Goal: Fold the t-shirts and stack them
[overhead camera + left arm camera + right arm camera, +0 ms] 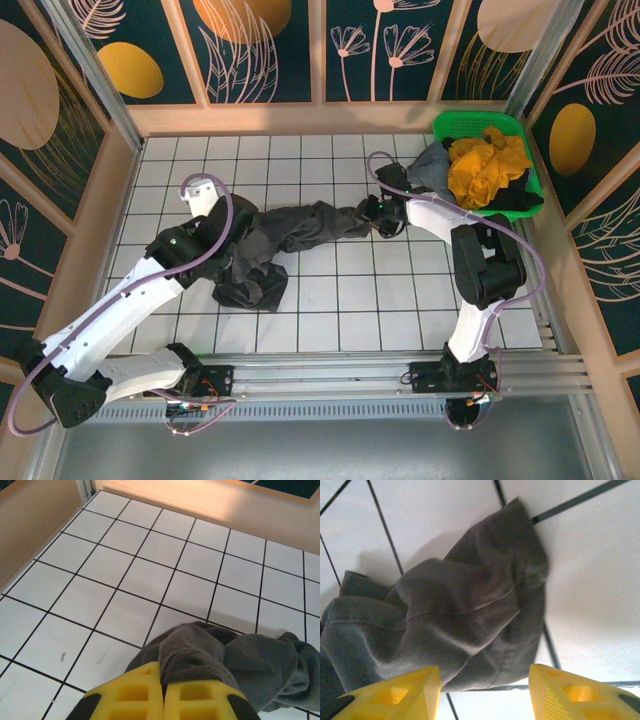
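left end effector [162, 694] clamped shut on one end of grey shirt [290, 238]. right end effector [484, 674] jaws apart over the other end, not closed on it. Shirt strung crumpled across counter [340, 300]. Basket [537, 182] in far right corner, beside right arm, holds yellow shirt [485, 165].

Right pincer [481, 674] gapes above crumpled grey t-shirt [460, 615].

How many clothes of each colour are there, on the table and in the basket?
dark grey shirt, on the table: 1
yellow cloth, in the green basket: 1
light grey cloth, in the basket: 1
black cloth, in the basket: 1
Total: 4
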{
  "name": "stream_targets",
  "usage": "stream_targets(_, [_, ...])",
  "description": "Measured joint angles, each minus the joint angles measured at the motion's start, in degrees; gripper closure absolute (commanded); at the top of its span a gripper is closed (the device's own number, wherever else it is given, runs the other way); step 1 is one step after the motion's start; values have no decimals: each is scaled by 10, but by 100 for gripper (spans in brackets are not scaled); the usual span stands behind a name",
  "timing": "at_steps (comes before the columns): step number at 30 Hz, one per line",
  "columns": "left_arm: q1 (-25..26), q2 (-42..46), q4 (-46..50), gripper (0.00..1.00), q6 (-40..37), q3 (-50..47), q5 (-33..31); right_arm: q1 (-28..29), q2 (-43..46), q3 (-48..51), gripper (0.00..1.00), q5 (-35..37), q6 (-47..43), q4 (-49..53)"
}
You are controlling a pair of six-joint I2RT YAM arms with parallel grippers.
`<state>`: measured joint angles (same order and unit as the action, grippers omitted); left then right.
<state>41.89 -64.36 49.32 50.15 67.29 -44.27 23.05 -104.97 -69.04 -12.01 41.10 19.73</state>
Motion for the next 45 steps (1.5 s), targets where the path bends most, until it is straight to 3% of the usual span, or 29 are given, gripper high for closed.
stream_targets(11, [-1,17,45,100,47,-3,-29,24,-22,2,48,4,67,-25])
stream_targets(16, [-5,42,72,100,86,54,-74,25,-48,-34,45,3,97,-30])
stream_targets(21, [-5,114,49,100,97,75,-131,33,-49,-43,37,-1,142,-44])
stream_targets(27, [-7,163,5,100,95,56,-163,52,-80,-52,37,-27,200,-65])
stream_targets(29, [-7,160,2,100,95,52,-167,54,-103,-54,44,-37,214,-73])
stream_targets(32, [-7,154,-3,100,91,48,-174,52,-117,-70,81,-58,236,-88])
stream_targets(35, [-7,148,-15,100,83,47,-177,52,-135,-72,100,-68,253,-92])
stream_targets(41, [-8,128,-32,100,78,46,-175,50,-136,-82,100,-59,254,-78])
stream_targets(45, [-38,109,-57,100,65,45,-144,29,-125,-106,100,-41,229,-57])
